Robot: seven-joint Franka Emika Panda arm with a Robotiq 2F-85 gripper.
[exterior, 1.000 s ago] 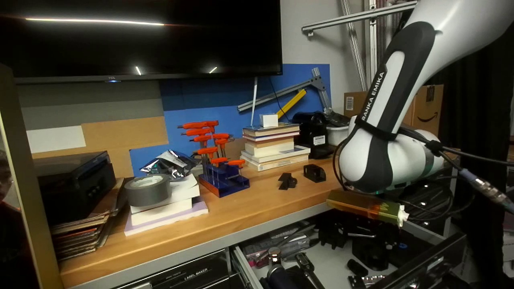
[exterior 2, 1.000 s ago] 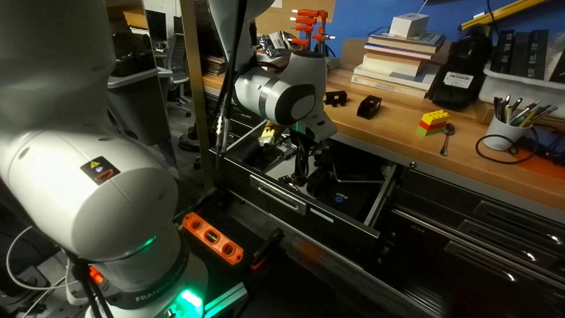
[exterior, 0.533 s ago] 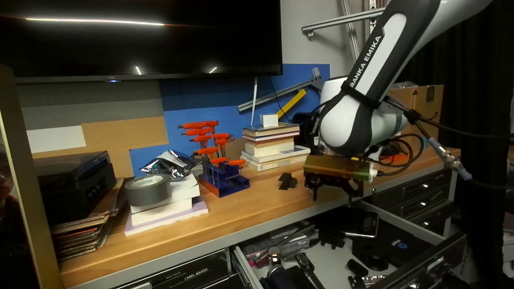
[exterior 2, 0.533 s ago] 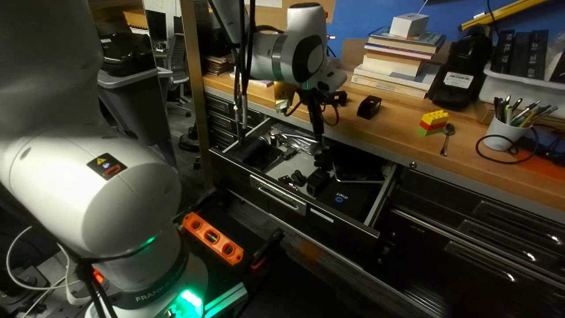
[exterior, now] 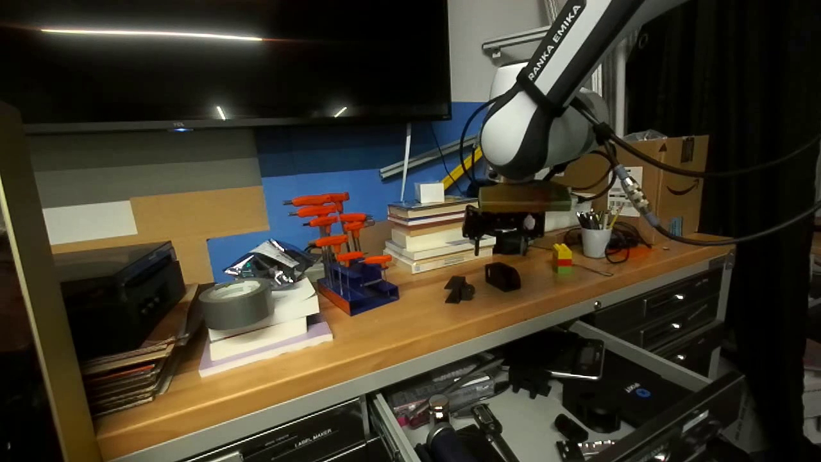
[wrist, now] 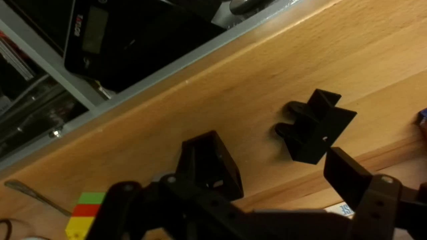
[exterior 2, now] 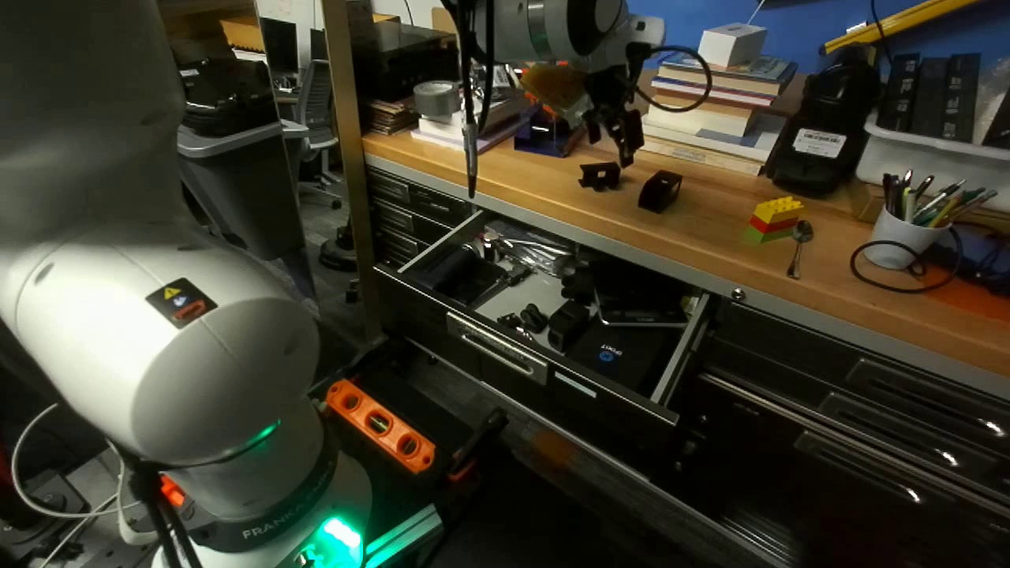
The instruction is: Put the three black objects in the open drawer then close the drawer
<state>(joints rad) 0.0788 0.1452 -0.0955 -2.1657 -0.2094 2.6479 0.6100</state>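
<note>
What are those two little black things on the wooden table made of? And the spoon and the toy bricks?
The black bracket and black box look like matte plastic: dull, with flat walls; painted metal is possible. The spoon seems to be shiny metal, from its grey gleam. The toy bricks look like smooth plastic: bright colours, studs on top.

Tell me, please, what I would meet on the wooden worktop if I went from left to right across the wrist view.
Spoon handle, green, red and yellow brick stack, black boxy object, black bracket with two rounded tabs, edge of the blue tool stand.
</note>
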